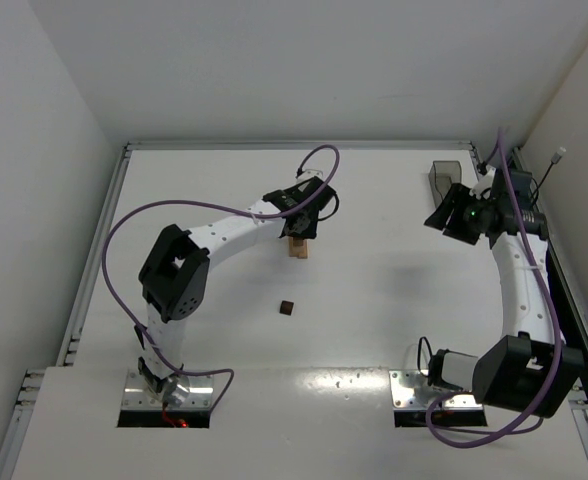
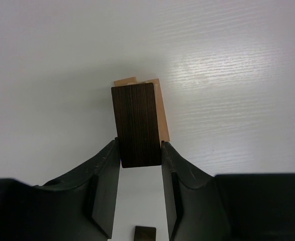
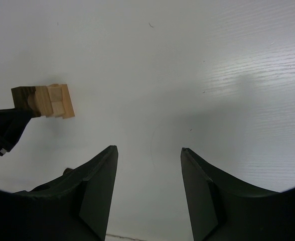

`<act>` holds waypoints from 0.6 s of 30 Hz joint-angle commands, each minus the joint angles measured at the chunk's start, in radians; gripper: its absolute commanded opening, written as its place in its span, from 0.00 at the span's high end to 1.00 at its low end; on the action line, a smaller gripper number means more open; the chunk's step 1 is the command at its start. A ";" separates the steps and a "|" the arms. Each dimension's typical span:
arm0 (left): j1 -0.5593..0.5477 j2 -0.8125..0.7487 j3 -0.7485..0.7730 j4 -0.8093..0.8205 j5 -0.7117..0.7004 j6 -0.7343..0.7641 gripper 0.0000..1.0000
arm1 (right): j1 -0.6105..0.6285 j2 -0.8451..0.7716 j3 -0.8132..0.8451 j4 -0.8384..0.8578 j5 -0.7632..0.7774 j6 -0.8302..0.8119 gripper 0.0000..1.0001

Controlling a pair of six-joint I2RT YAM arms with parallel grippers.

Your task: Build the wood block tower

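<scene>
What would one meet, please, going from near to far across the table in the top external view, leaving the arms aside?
loose dark block → tower → tray

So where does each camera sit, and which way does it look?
Top external: overhead at the near edge, looking down at the table; both arms show whole.
Left wrist: on that wrist, looking down past the left gripper, shut on the dark brown block topping the wood block tower.
Right wrist: on that wrist, looking past the open right gripper, across the table at the tower.
Shared: all three show the tower.
</scene>
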 commanded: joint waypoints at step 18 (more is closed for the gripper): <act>-0.013 -0.013 -0.002 0.035 0.016 0.018 0.22 | -0.003 0.001 -0.001 0.049 -0.028 0.013 0.50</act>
